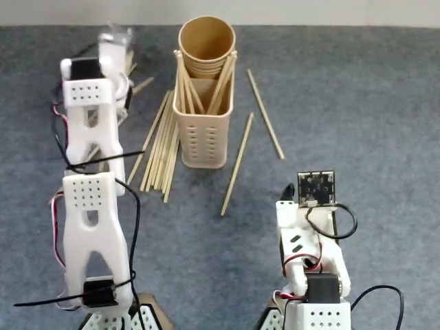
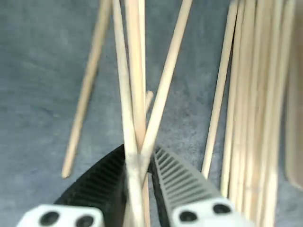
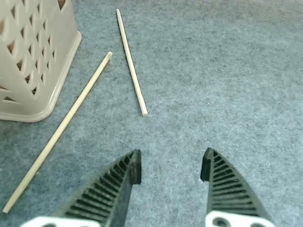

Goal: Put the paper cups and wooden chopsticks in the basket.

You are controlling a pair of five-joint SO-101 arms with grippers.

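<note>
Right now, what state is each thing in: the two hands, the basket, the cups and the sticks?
left hand: shut on held chopsticks.
right hand: open, empty.
basket: upright, partly filled.
paper cups: stacked, upright in the basket.
loose chopsticks: lying flat on the table, either side of the basket.

carpet (image 1: 371, 103) far right of the basket (image 1: 201, 144) lies open; loose chopsticks (image 1: 159, 148) crowd its left side

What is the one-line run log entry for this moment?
left gripper shut on held chopsticks | right gripper open above carpet | paper cups in basket | loose chopsticks on both sides of basket
</note>
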